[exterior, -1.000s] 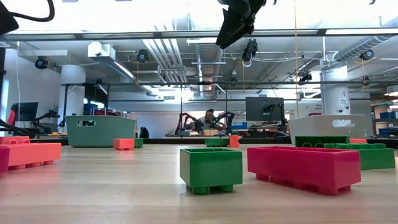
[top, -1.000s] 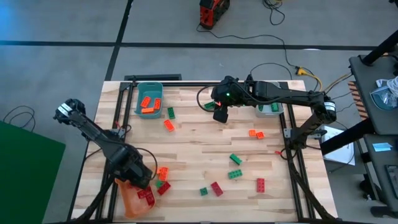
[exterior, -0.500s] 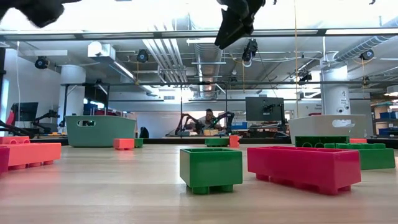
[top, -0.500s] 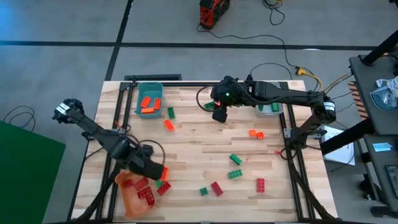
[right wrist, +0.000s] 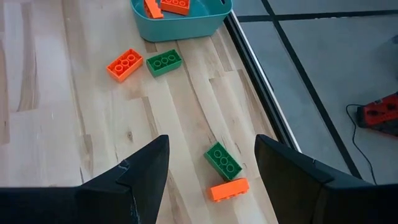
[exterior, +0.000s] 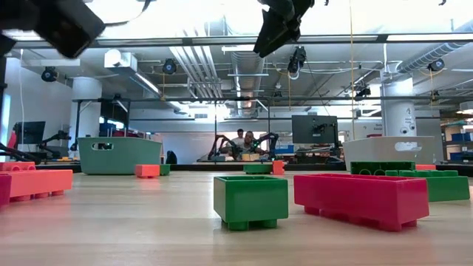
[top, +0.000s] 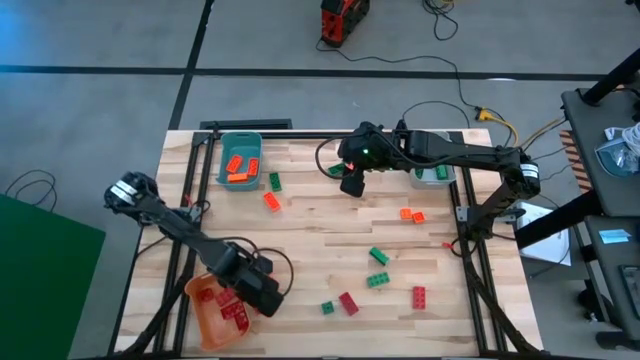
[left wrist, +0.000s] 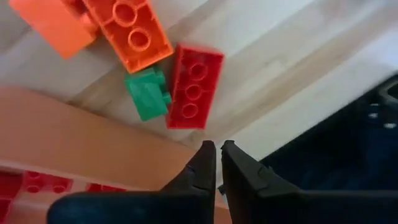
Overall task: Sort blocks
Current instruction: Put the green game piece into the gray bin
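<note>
Red, orange and green blocks lie scattered on the wooden table. An orange block point(left wrist: 127, 31), a small green one point(left wrist: 148, 94) and a red one point(left wrist: 194, 87) lie flat beside the orange bin point(top: 205, 318), which holds red blocks point(top: 235, 314). My left gripper point(top: 262, 290) hovers shut over this cluster, its fingertips point(left wrist: 217, 152) by the bin's rim point(left wrist: 81, 149), with nothing between them. My right gripper point(top: 352, 180) hangs open high over the table's far middle, above a green block point(right wrist: 224, 160) and an orange one point(right wrist: 228, 188).
A teal bin point(top: 240, 158) with orange blocks stands far left, a grey bin point(top: 432, 175) far right. Loose blocks lie near the teal bin point(top: 272, 190), right of centre point(top: 410, 214) and near the front edge point(top: 348, 303). The table's middle is bare wood.
My left gripper has swung from over the orange bin toward the table's right edge and slightly nearer, and now stands over the blocks beside the bin.
</note>
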Available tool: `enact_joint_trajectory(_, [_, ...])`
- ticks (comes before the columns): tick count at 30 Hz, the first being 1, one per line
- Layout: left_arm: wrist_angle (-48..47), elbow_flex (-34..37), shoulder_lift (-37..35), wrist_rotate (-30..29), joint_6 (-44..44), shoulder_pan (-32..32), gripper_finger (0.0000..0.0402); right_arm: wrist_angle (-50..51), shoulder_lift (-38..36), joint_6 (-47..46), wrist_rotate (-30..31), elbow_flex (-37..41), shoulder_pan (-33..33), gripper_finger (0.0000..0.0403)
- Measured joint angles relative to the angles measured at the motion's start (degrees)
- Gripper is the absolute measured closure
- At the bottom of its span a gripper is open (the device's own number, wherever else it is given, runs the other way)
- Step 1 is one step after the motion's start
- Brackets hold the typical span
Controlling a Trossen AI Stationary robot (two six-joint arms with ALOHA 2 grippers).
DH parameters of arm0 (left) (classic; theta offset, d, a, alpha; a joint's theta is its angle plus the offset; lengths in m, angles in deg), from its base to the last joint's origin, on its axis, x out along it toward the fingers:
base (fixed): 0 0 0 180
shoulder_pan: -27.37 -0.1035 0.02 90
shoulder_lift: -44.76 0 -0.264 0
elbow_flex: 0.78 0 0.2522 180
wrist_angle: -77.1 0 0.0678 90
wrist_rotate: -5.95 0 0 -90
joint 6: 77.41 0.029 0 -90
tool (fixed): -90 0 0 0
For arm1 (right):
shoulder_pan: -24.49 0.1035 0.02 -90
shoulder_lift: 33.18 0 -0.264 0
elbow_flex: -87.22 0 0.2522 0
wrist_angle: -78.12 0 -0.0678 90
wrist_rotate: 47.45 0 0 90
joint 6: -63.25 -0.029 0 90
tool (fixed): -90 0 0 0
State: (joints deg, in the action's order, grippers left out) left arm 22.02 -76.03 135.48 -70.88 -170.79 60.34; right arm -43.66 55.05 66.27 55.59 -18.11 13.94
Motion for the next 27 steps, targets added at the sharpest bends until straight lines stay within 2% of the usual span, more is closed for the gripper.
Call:
enact_joint_trajectory(7, [0.06,-0.35,-0.55,2.13,-1.93,0.24,0.0401,0.03,0.02,-0.5,-0.02,0.0,0.0,0.0175])
enact_joint_trajectory(10, [0.15,-0.31,-0.42,4.76,0.42,0.41,0.0401,0.03,0.02,-0.45,-0.02,0.0,0.0,0.0175])
enact_joint_trajectory(15, [-0.04,-0.28,0.75,4.37,3.97,0.57,0.0401,0.01,0.02,-0.19,-0.04,0.0,0.0,0.0175])
enact_joint_trajectory(27, [-0.8,0.24,0.96,11.23,4.83,4.18,0.0402,0.03,0.04,-0.66,-0.07,0.0,0.0,0.0175])
